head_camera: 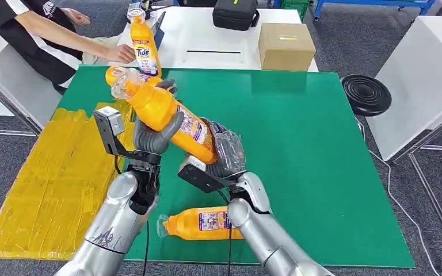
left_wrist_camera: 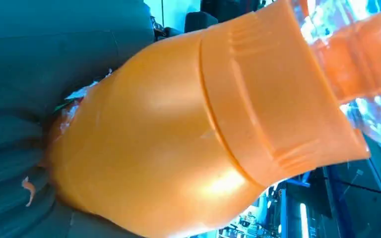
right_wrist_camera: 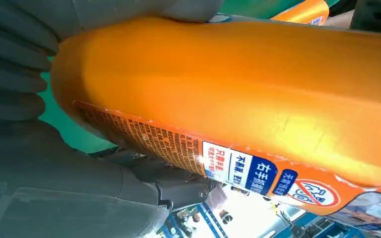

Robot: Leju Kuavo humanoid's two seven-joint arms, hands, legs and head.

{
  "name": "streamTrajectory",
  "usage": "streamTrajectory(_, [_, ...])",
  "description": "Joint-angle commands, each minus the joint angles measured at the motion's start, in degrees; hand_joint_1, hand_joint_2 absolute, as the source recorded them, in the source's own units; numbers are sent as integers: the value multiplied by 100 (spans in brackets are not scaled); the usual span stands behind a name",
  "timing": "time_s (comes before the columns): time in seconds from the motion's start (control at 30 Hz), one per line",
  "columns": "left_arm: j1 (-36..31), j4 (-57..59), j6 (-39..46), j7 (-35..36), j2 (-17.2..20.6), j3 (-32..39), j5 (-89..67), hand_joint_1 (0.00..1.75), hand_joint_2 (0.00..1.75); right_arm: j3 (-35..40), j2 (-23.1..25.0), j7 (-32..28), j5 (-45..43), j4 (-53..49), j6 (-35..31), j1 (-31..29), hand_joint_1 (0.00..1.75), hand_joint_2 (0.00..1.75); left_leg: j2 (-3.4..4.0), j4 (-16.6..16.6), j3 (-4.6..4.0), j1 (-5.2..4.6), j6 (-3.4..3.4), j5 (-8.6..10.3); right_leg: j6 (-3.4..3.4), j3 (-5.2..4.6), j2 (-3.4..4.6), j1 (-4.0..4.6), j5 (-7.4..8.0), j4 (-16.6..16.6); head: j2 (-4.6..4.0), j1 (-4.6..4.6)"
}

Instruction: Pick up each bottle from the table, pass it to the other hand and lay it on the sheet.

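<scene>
Both hands grip one orange detergent bottle (head_camera: 170, 118) in mid-air: the left hand (head_camera: 152, 135) wraps its upper body, the right hand (head_camera: 225, 154) its base (a handover, apparently). Its clear cap points toward 10 o'clock, over the green mat (head_camera: 299, 144). The yellow sheet (head_camera: 52, 178) lies at 9 o'clock; another bottle (head_camera: 202, 223) lies at 6.

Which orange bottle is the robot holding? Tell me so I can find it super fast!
Find the big green mat on the table, then look at its left half, where the two silver arms meet. The held bottle is up in the air there, tilted, with the left hand near its clear cap and the right hand at its base. Every other bottle touches the table.
</scene>
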Motion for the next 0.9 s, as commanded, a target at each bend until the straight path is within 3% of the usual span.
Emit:
streamTrajectory(0.03, [-391,126,9,27,16,76,-20,162,175,498,-169,-62,71,345,157,36,175,175,-9,-2,11,11,-26,-2,-11,17,-10,8,-2,-8,0,0])
streamTrajectory(0.23, [-391,126,9,27,16,76,-20,162,175,498,-169,-62,71,345,157,36,175,175,-11,-4,18,13,-36,-3,-15,25,-12,10,-3,-11,0,0])
streamTrajectory(0.27, [-375,110,17,17,8,85,-29,175,175,490,-177,-61,67,324,135,63,175,175,-9,-3,14,12,-30,-3,-12,21,-10,10,-2,-10,0,2])
streamTrajectory(0.73, [-356,96,-53,29,41,62,-130,175,175,313,-363,19,119,-40,-174,53,171,175,-15,-5,20,12,-39,-2,-15,28,-16,9,-4,-12,0,0])
streamTrajectory(0.77, [-348,54,-50,0,73,63,-187,175,175,271,-404,-6,125,-215,-253,113,58,175,-12,-1,8,9,-24,-1,-9,14,-13,8,-2,-7,0,0])
streamTrajectory(0.8, [-337,-10,-21,-23,108,112,-226,175,175,240,-467,-41,132,-430,-315,177,0,175,-13,-2,14,12,-32,-2,-13,21,-14,9,-3,-9,0,0])
streamTrajectory(0.9, [-297,-265,32,-39,225,316,-290,175,175,163,-756,-63,166,-1374,-374,483,0,175,-14,-4,16,12,-36,-3,-14,23,-15,9,-4,-10,0,2])
